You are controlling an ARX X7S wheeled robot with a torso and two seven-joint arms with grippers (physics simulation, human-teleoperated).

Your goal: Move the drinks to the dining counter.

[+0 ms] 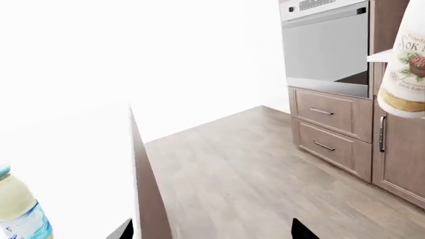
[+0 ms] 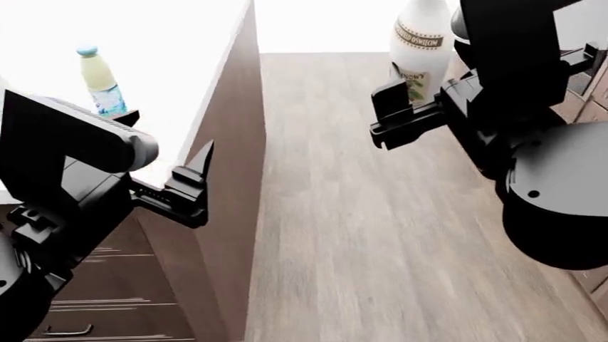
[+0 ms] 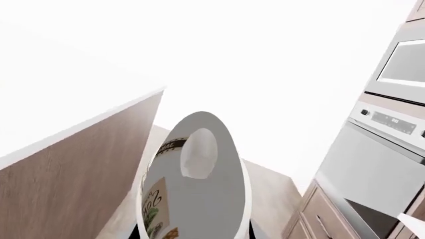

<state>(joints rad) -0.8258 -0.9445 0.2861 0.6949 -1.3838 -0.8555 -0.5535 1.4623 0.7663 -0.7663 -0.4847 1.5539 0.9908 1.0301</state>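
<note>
Head view shows the right end effector (image 2: 404, 107) closed around the tall cream bottle (image 2: 421, 43), held up over the wood floor (image 2: 380, 235), well apart from the white counter (image 2: 142, 43). The yellow bottle (image 2: 100, 80) already stands on that counter. The left end effector (image 2: 195, 182) is open and holds nothing. Keep the cream bottle upright, carry it slowly over the counter, near the yellow one without bumping it.

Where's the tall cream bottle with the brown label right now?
In the head view the cream bottle is at upper right, held in the right gripper above the wood floor, clear of the white counter.
</note>
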